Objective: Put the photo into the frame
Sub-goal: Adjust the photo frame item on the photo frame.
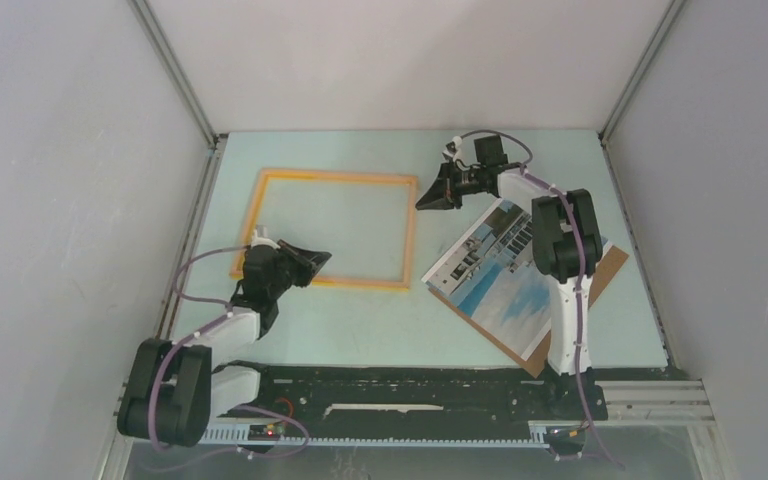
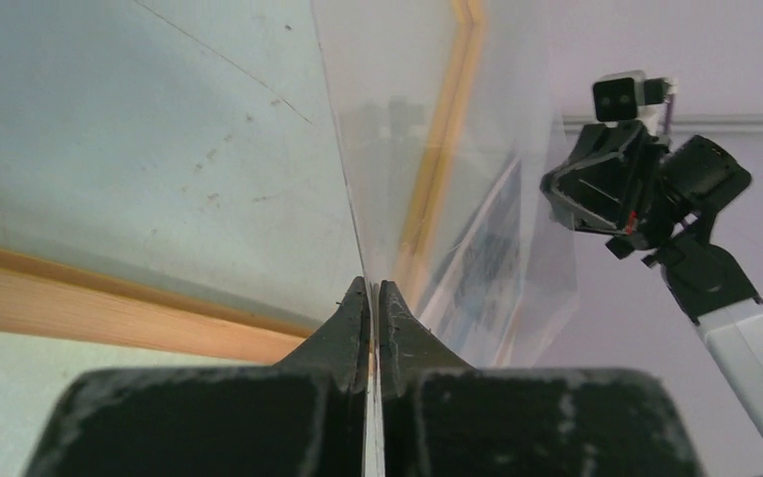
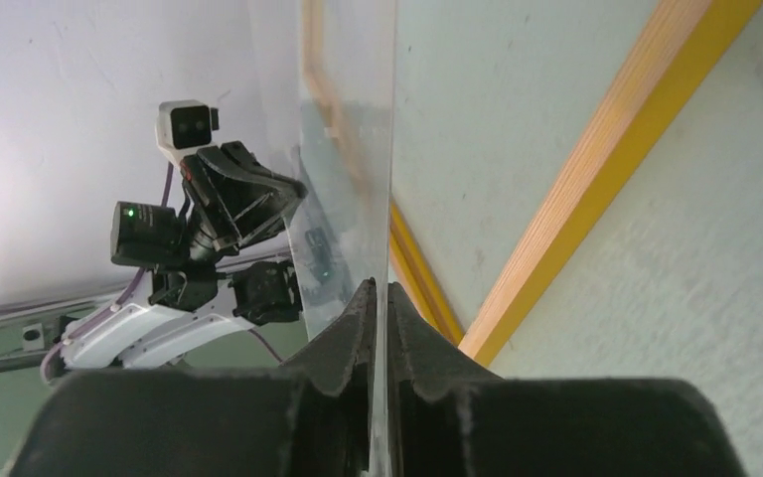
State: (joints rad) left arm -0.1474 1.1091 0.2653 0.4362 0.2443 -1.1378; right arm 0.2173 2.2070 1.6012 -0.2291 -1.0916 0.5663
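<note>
Table [image 1: 360,320]: frame [image 1: 335,178] flat at left-centre, photo [image 1: 495,270] beside it on brown board [image 1: 610,262]. Left gripper [image 1: 320,262] and right gripper [image 1: 422,200] each clamp clear pane [image 2: 387,149] at opposite corners. Risk: uneven pull flexes pane, it slips out.

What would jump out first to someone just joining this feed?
Both grippers pinch a clear pane edge-on: the left gripper over the middle of the near side of the yellow frame, the right gripper at its far-right corner. The photo lies face up on a brown backing board, right of the frame.
</note>
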